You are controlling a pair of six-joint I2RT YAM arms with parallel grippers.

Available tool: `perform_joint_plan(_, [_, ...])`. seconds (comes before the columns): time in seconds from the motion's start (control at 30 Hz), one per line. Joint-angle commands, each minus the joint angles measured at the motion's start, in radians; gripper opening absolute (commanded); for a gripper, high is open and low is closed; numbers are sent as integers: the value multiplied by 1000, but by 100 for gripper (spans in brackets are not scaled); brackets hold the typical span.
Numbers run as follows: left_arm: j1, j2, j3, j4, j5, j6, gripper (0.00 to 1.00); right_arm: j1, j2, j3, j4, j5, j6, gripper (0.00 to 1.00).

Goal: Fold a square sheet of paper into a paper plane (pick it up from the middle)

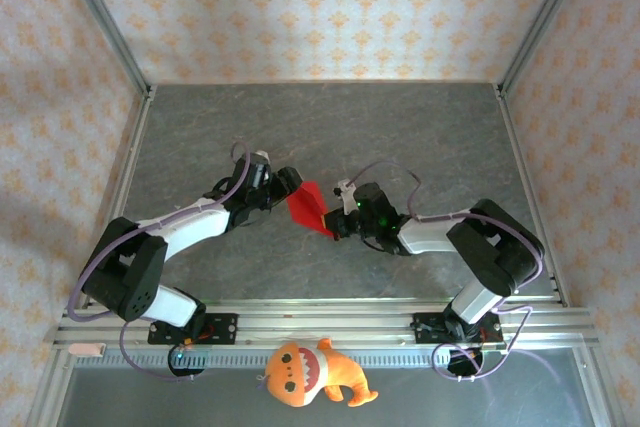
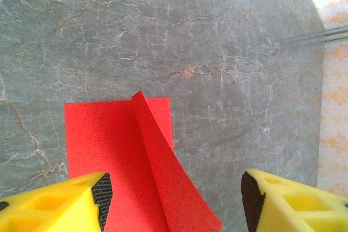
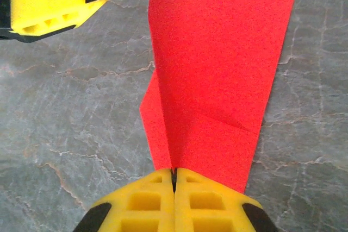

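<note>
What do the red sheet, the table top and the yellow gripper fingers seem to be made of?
Red sheet: thin matte paper; it holds sharp creases and curls. Table top: grey veined stone, or a print of it, with low gloss. Yellow fingers: probably moulded matte plastic, given their hollow cells.

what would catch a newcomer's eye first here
The bright red square sheet of paper, partly creased with one flap raised, glows against the grey table, near its middle. The right tool is shut on one edge of it, and the left tool hangs open over the other side. An orange plush toy lies beyond the table's near edge, bottom centre of the top view.
</note>
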Motion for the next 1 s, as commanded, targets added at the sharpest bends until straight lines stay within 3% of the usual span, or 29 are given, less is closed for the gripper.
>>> perform_joint_plan(0.0, [4,-6,-17,15,-4,-4,67,-3,18,20,9,-52,40,0])
perform_joint_plan(0.37, [3,104,7,122,115,-28,67,-2,-6,-18,65,-27,20,1])
perform_joint_plan(0.67, [-6,195,66,104,133,-38,66,82,-41,-30,43,190,-120,8])
perform_joint_plan(0.87, [-7,212,74,86,137,-29,56,159,-27,-5,-10,353,-216,10])
perform_joint_plan(0.97, [-6,206,75,71,133,-17,44,185,-31,-7,-17,407,-255,12])
